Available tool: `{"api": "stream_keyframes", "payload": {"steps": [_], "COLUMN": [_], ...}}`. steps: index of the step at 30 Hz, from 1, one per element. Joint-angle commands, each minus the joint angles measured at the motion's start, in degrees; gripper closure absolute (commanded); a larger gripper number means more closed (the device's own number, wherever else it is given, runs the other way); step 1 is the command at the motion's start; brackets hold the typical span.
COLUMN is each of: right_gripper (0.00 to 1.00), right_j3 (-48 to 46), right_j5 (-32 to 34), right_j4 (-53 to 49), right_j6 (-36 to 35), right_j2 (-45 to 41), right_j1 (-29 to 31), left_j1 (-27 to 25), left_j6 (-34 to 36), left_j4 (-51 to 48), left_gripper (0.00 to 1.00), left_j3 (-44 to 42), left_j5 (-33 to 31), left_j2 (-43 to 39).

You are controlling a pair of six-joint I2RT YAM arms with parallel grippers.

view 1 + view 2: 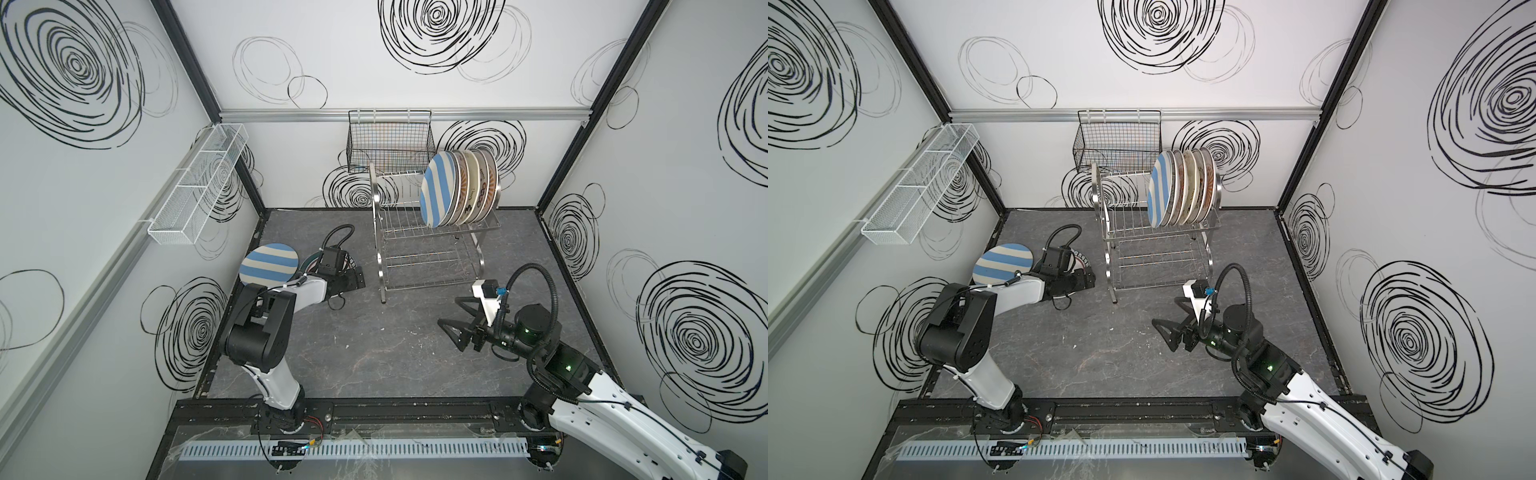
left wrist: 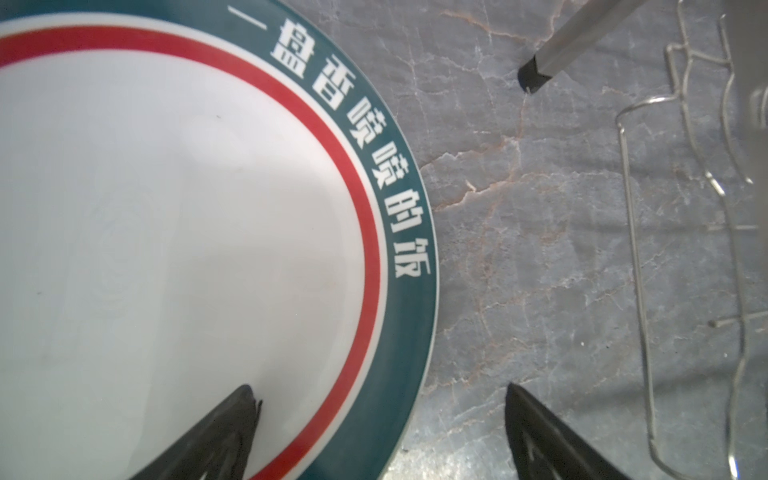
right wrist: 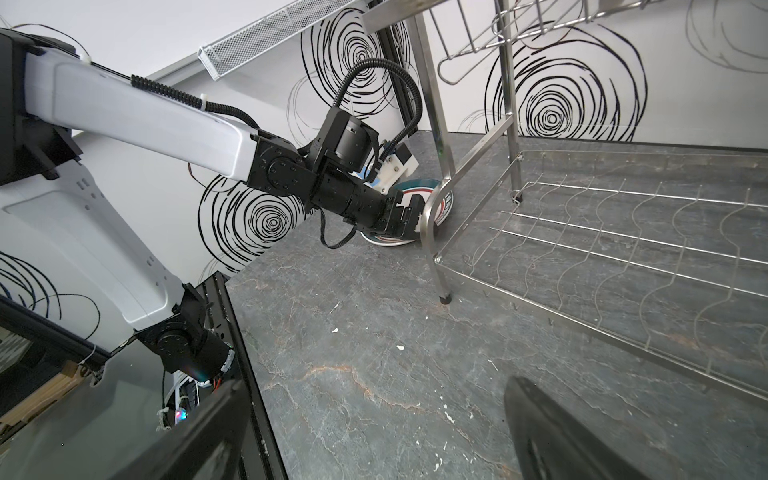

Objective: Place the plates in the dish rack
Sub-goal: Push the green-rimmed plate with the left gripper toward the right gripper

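Note:
The steel dish rack [image 1: 430, 249] stands at the back of the floor. Several plates stand upright in its upper tier, a blue-striped one [image 1: 436, 189] in front. A green-rimmed plate [image 2: 390, 232] with a red ring and Chinese characters lies on the floor left of the rack. My left gripper [image 2: 380, 388] is open astride its rim, one finger over the white inside, the other over the floor. Another blue-striped plate [image 1: 269, 264] lies by the left wall; what it rests on is hidden. My right gripper [image 1: 449, 309] hangs open and empty in front of the rack.
A black wire basket [image 1: 388, 141] hangs on the back wall and a long white mesh basket [image 1: 199, 183] on the left wall. A rack leg [image 2: 536, 75] stands close to the green-rimmed plate. The rack's lower tier [image 3: 623, 232] holds nothing.

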Motion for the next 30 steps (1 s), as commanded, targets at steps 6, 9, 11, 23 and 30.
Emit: {"api": "stream_keyframes", "payload": {"steps": [6, 9, 11, 23, 30], "right_gripper": [0.0, 0.0, 0.0, 0.0, 0.0], "right_j3": [0.9, 1.1, 1.1, -0.7, -1.9], "right_j5": [2.2, 1.9, 2.0, 0.3, -0.6], "right_j4": [-0.3, -0.3, 0.2, 2.7, 4.2], "right_j6": [0.6, 0.8, 1.1, 3.7, 4.6], "right_j2": [1.8, 2.4, 2.7, 4.3, 5.0], "right_j1": [-0.1, -0.4, -0.5, -2.4, -4.0], "left_j1": [-1.1, -1.9, -2.2, -5.2, -12.2], "left_j6": [-1.1, -1.7, -2.3, -6.1, -10.8], "left_j4": [-0.6, -1.0, -1.0, -3.8, -6.9], "left_gripper": [0.04, 0.04, 0.04, 0.04, 0.04], "left_j3": [-5.3, -7.1, -8.3, -17.5, -21.5], "left_j5": [3.0, 4.6, 6.7, 8.1, 7.7], "left_j2": [-2.0, -3.6, -4.7, -14.5, -23.1]}}
